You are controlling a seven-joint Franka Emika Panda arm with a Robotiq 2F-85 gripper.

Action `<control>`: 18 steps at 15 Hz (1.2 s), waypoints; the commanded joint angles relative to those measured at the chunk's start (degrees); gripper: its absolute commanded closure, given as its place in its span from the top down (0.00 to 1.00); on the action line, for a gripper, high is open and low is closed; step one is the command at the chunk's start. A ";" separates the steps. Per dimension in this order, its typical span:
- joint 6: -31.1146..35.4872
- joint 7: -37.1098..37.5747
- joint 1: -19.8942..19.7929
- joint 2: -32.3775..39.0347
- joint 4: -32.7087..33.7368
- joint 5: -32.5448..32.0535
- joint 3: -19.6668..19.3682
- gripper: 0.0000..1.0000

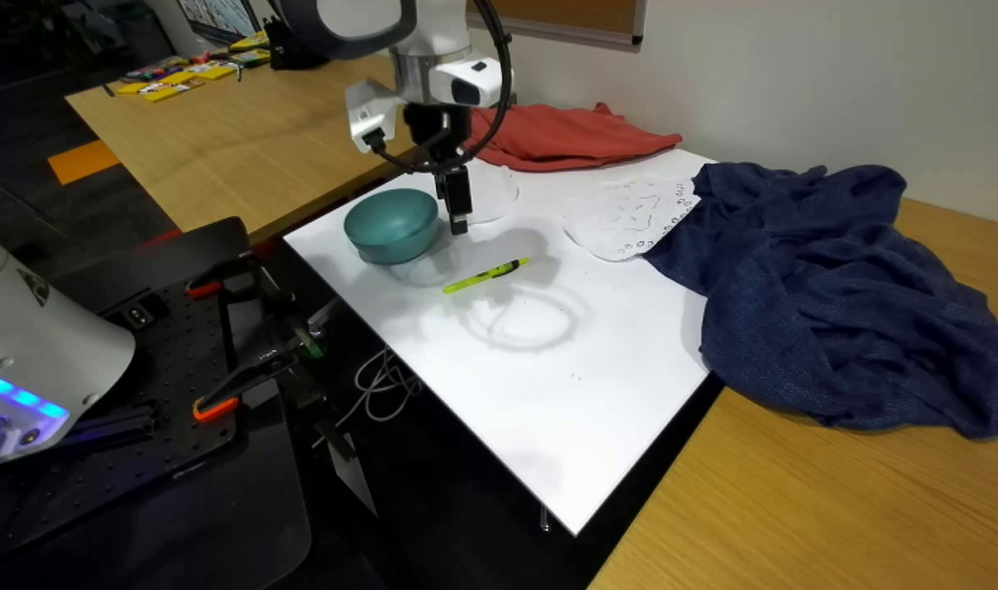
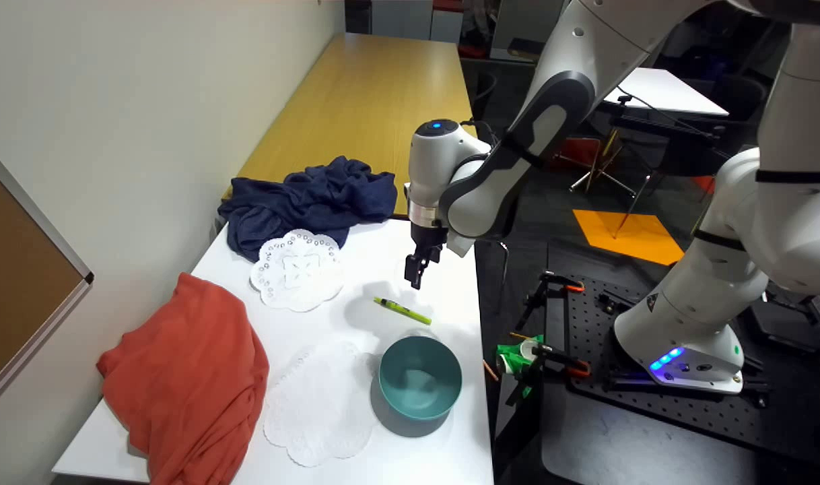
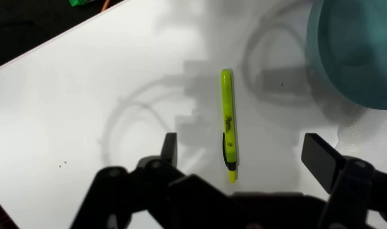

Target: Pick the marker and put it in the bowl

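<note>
The marker is a yellow-green pen-like stick lying flat on the white table; it also shows in an exterior view and in the wrist view. The bowl is teal, upright and a short way from the marker; it shows in an exterior view and partly at the upper right of the wrist view. My gripper is wide open and empty. It hangs above the table near the marker in both exterior views. In the wrist view the marker's tip end appears between the fingers.
A white lace doily lies by a navy cloth. Another doily lies beside the bowl, near a red cloth. The white table's edge faces the robot base. A wall stands behind the cloths.
</note>
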 commanded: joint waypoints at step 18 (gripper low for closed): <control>7.23 -0.87 0.97 13.99 8.93 0.08 -1.36 1.00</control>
